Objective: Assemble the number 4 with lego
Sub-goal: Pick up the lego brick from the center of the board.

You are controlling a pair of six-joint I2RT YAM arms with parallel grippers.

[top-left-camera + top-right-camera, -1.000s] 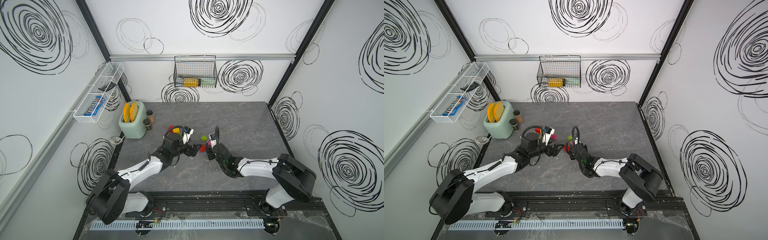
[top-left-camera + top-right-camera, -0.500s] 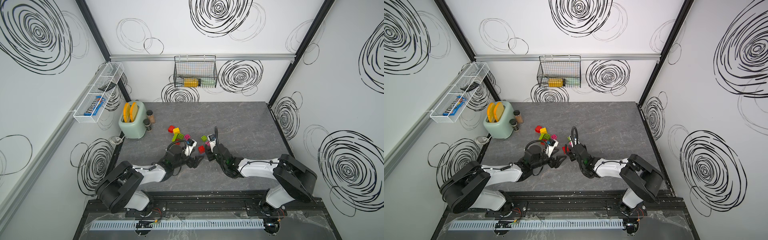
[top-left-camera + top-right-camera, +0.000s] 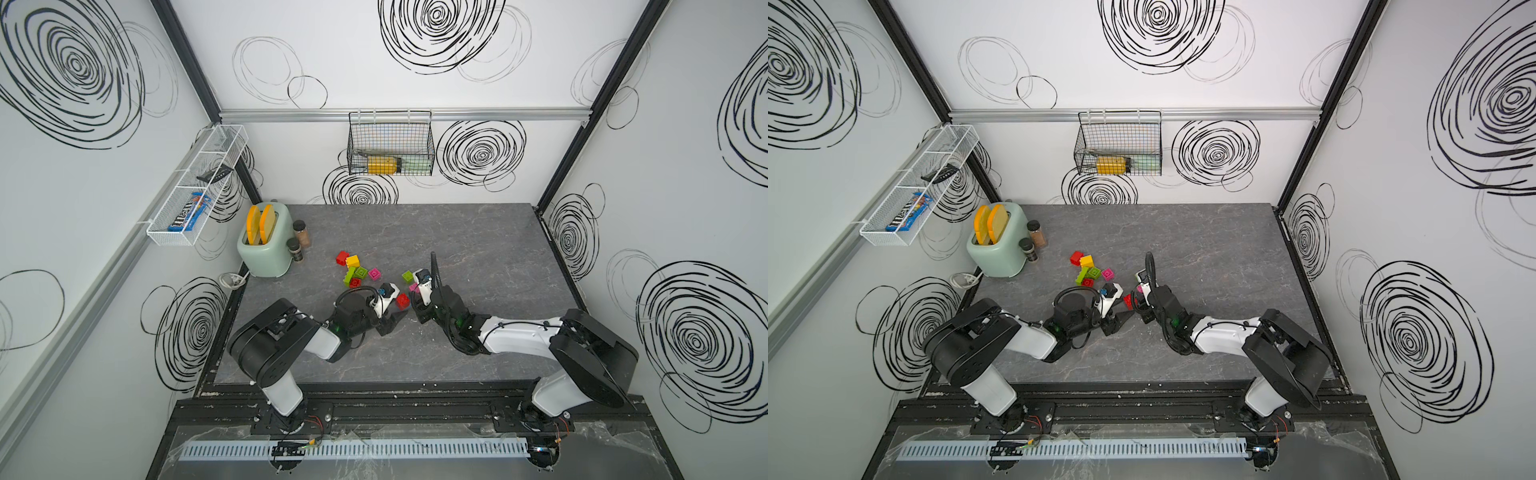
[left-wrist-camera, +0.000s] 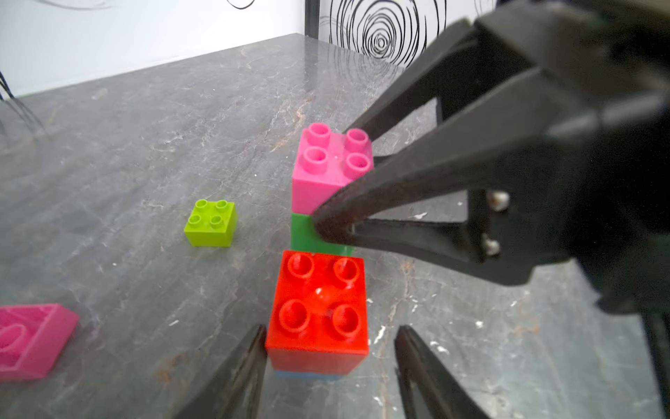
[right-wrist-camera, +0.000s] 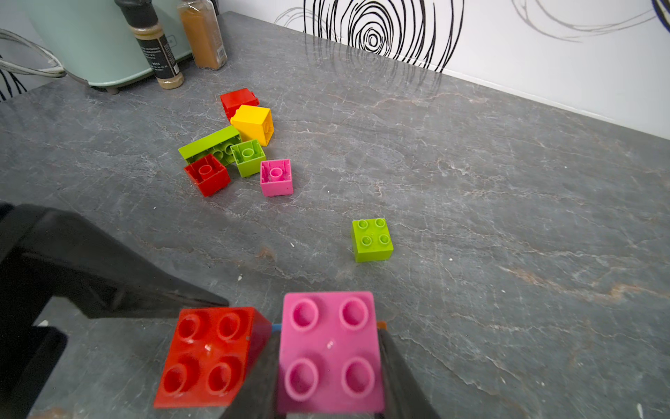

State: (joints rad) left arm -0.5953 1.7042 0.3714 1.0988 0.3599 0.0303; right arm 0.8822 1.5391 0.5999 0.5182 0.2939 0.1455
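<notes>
Grey tabletop (image 3: 457, 232), mid-surface: right gripper (image 4: 333, 179) is clamping pink brick (image 5: 330, 348). Left gripper (image 4: 330, 330) is straddling red brick (image 5: 214, 355), jaws spread, not gripping yet. Most lego (image 3: 355, 270) is lying loose toward the left edge, so the 4 is barely forming.

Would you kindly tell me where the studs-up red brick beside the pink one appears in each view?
In a top view: red brick mid-table, where the two arms meet.
In a top view: same spot, partly hidden by the arms.
Left wrist: nearest the lens, between the fingers of the left tool.
Right wrist: close to the lens, beside the pink brick.
Shared landmark: the lone lime brick, studs up.
</notes>
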